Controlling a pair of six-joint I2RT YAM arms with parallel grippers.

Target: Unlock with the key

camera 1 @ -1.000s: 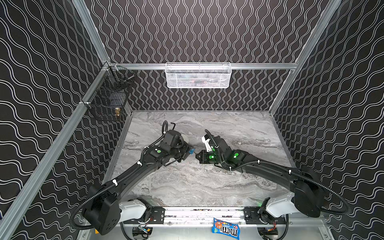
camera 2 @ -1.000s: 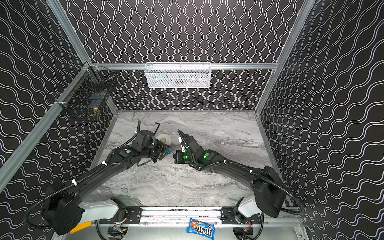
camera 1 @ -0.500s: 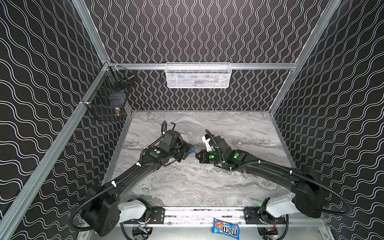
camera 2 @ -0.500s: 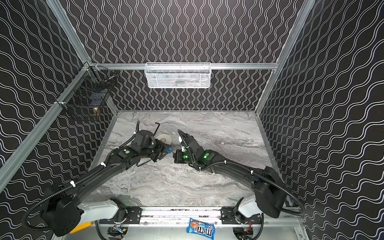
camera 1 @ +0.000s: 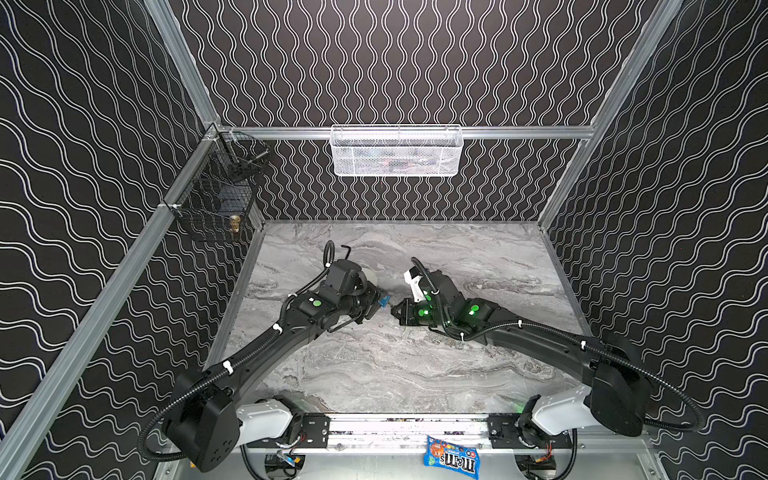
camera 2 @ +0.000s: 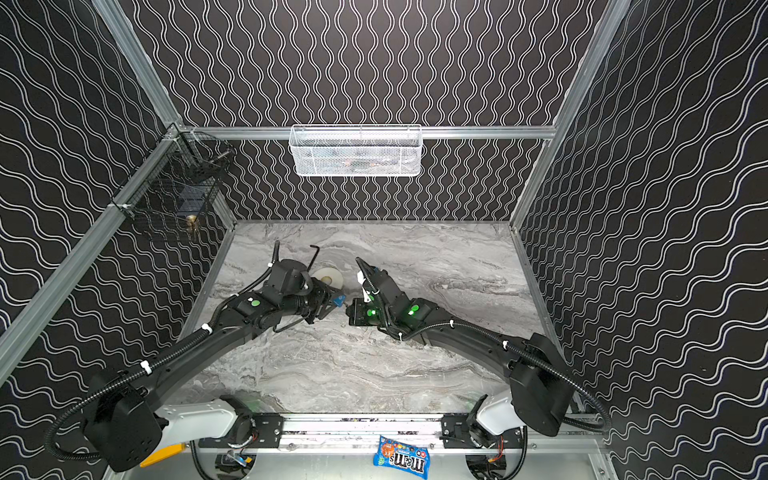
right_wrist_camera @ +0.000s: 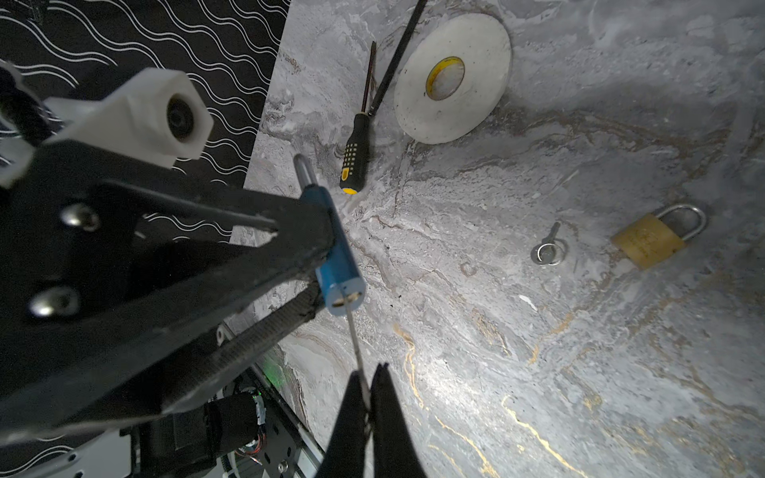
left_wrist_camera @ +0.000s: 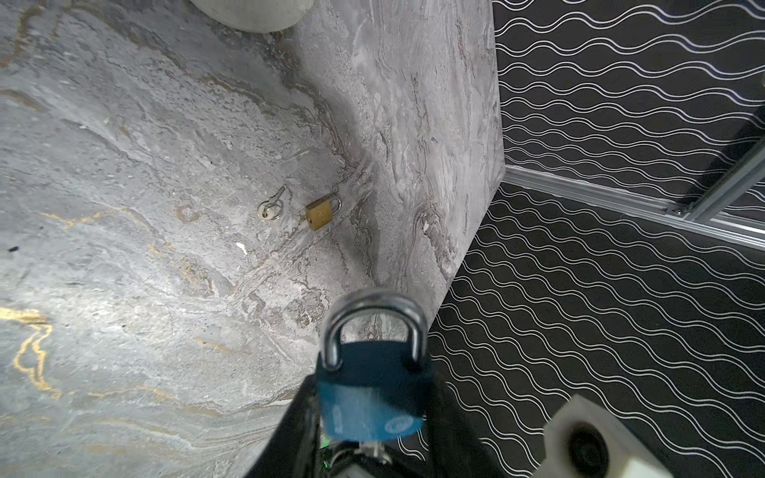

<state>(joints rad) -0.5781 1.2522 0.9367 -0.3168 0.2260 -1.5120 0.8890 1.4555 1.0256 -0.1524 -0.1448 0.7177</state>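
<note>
Right wrist view: the right gripper has its two dark fingers pressed together on the thin silver key. The blade runs straight out from the fingertips, and its far end meets the keyway in the bottom face of the blue padlock. How deep it sits cannot be told.

The left gripper clamps that padlock by its two narrow sides, above the table, with its silver shackle pointing away from the key. In the left wrist view the blue padlock fills the space between that gripper's black fingers, and the shackle is seated in the body.

In both top views the two grippers meet tip to tip near the middle of the marble table, with the padlock a small blue spot between them.

On the table beyond the grippers lie a brass padlock with a spare key on a ring just beside it. Further off are a black and yellow screwdriver and a white roll of tape lying flat.
</note>
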